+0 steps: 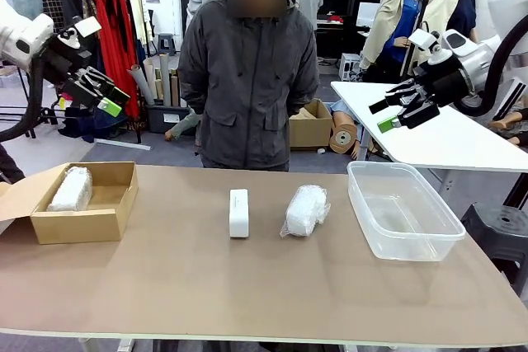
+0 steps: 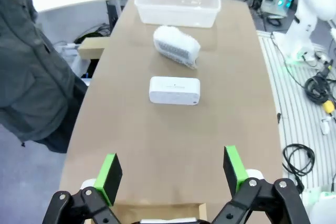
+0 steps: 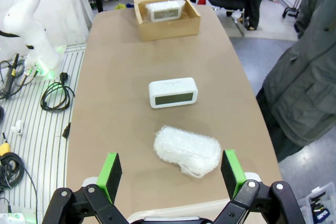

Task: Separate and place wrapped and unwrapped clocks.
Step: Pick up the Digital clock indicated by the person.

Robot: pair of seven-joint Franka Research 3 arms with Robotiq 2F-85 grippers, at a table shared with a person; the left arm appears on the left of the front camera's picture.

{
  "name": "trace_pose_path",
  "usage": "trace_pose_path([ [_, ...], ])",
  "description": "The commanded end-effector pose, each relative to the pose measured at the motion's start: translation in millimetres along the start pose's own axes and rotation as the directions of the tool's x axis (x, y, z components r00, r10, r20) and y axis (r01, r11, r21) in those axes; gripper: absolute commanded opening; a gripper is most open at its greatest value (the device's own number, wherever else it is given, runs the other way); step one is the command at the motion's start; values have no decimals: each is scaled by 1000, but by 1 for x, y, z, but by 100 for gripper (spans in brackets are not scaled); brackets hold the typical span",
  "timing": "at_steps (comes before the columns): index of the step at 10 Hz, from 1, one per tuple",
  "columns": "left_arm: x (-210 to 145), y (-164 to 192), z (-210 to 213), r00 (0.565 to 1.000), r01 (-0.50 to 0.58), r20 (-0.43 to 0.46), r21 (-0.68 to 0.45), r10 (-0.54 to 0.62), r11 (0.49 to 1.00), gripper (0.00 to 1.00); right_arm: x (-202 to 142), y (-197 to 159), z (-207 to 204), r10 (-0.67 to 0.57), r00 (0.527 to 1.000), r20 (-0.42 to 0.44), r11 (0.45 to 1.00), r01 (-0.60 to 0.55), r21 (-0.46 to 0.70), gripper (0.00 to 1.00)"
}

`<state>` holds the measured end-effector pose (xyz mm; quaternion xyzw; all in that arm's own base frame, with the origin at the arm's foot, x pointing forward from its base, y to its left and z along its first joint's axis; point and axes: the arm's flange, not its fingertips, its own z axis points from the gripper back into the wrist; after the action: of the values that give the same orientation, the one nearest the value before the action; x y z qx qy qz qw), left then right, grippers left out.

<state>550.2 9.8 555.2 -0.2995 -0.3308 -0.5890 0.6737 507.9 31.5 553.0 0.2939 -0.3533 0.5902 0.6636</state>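
left pincer (image 1: 111, 98) and right pincer (image 1: 381, 115) hang released, high above the bench (image 1: 206, 286); one wrapped clock (image 1: 71, 189) lies in the cardboard box (image 1: 115, 212); the second wrapped clock (image 1: 306, 209) and bare clock (image 1: 238, 212) sit mid-bench, close together; risk: crinkly wrap slipping from the pads (image 3: 112, 169), or a grab nudging the neighbour.

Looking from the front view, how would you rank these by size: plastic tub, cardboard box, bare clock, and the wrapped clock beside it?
1. clear tub and cardboard box, too alike to rank.
2. wrapped clock on the table.
3. bare clock.

Clothes rack (image 1: 106, 14) with hanging garments, white table (image 1: 445, 133), grey floor (image 1: 74, 152)
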Motion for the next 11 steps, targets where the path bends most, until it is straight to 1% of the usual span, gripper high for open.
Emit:
trace_pose_path([
  [1,-6,1,-3,1000,-4,-29,-17,3,1000,100,1,2,0,1,1000,1,1000,-1,0,100],
  [3,-6,1,-3,1000,-4,-29,-17,3,1000,100,1,2,0,1,1000,1,1000,-1,0,100],
  [4,-5,1,-3,1000,-6,-12,-9,6,1000,100,1,2,0,1,1000,1,1000,-1,0,100],
  [5,-7,14,-4,999,29,33,21,-30,999,100,1,2,0,1,1000,1,1000,-1,0,100],
  [6,-7,23,-5,996,40,76,52,-44,998,100,1,2,0,1,1000,1,1000,-1,0,100],
  [7,-5,28,-8,993,41,104,86,-50,995,100,1,2,0,1,1000,1,1000,-1,0,100],
  [8,-4,38,-6,990,39,128,93,-51,995,100,1,2,0,1,1000,1,1000,-1,0,100],
  [9,-2,38,-12,986,39,154,103,-55,994,100,1,2,0,1,1000,1,1000,-1,0,100],
  [10,-2,39,-11,989,47,133,111,-62,993,100,1,2,0,1,1000,1,1000,-1,0,100],
  [11,-3,44,-9,989,47,136,110,-62,993,100,1,2,0,1,1000,1,1000,-1,0,100],
])
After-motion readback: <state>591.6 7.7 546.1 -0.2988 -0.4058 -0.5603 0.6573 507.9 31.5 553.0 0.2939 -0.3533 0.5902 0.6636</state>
